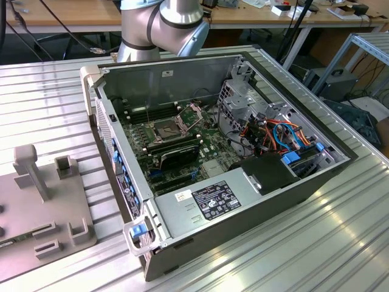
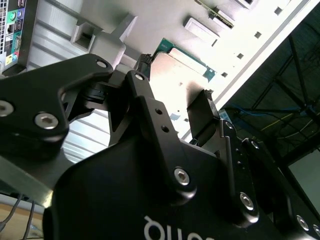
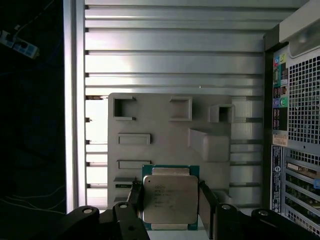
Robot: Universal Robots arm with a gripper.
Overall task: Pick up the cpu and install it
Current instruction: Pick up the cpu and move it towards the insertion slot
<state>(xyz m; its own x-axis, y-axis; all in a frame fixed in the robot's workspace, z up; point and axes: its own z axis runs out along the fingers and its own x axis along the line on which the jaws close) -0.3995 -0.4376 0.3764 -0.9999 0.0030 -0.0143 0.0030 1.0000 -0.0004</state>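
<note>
The cpu lies metal side up over the grey tray, beside the open computer case. The gripper is drawn in narrow on two opposite edges and appears to hold it. With so thin an edge between the fingers, the cpu could tilt or slip out, or reach the socket skewed and damage its contacts.
</note>
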